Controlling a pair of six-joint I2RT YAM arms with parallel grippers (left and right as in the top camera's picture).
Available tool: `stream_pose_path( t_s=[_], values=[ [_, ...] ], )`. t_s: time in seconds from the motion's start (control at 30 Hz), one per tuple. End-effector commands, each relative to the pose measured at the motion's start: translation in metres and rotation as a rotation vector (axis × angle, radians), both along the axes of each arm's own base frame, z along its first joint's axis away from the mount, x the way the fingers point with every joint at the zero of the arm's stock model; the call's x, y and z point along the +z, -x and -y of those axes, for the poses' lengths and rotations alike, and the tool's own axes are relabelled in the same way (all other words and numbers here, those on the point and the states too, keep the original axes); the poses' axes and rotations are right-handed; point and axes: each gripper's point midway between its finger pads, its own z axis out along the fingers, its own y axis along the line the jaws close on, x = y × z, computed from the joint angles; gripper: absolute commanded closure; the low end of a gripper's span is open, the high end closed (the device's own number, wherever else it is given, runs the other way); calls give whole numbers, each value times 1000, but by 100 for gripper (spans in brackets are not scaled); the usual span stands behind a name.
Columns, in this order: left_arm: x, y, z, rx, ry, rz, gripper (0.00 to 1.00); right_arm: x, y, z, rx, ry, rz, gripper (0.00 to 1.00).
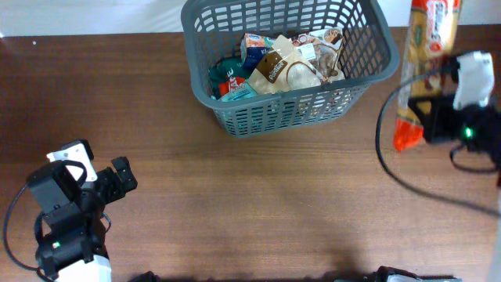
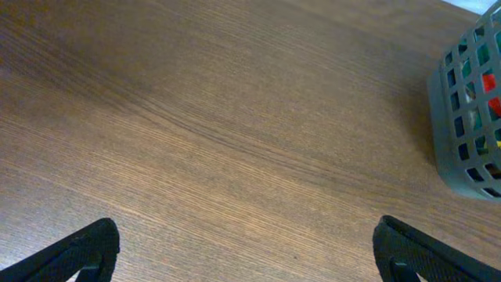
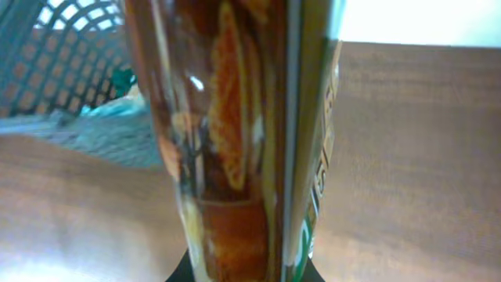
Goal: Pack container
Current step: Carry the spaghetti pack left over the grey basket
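The container [image 1: 235, 117], a dark grey slotted basket, stands at the back centre of the table with several grocery packets [image 1: 282, 63] inside. To the right of it, my right gripper [image 1: 421, 111] is shut on a long orange snack packet [image 1: 432, 39], held off the table and pointing away. In the right wrist view this packet [image 3: 235, 141] fills the middle and hides the fingers; the container [image 3: 63, 63] shows behind it at upper left. My left gripper [image 1: 121, 178] is at the near left, open and empty, its fingertips [image 2: 90, 247] wide apart over bare wood. The container's corner [image 2: 470, 117] shows at the right edge.
The brown wooden table [image 1: 274, 211] spreads between the arms. A black cable [image 1: 391, 168] loops from the right arm across the right side of the table. A white surface lies beyond the table's far edge [image 1: 94, 16].
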Motion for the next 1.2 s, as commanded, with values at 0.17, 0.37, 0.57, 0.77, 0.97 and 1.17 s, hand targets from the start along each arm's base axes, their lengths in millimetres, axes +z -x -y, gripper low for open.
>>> stream_pose_path(
  t_s=[0.17, 0.37, 0.57, 0.77, 0.97, 1.17],
  values=[
    [-3, 1, 4, -26, 3, -8, 1, 122, -32, -5, -21, 107, 423, 96],
    [-3, 1, 5, -26, 5, -12, 1, 198, -38, -17, -56, 16, 632, 96],
    [-3, 1, 5, -26, 4, -12, 1, 244, -51, -53, 54, -198, 767, 96],
    [-3, 1, 5, -27, 5, -11, 1, 246, -79, -96, 144, -336, 771, 96],
    [-3, 1, 5, -27, 4, -10, 1, 235, -102, -150, 280, -498, 706, 96],
    [-3, 0, 5, -27, 4, -8, 1, 228, -123, -173, 227, -718, 599, 96]
  ],
)
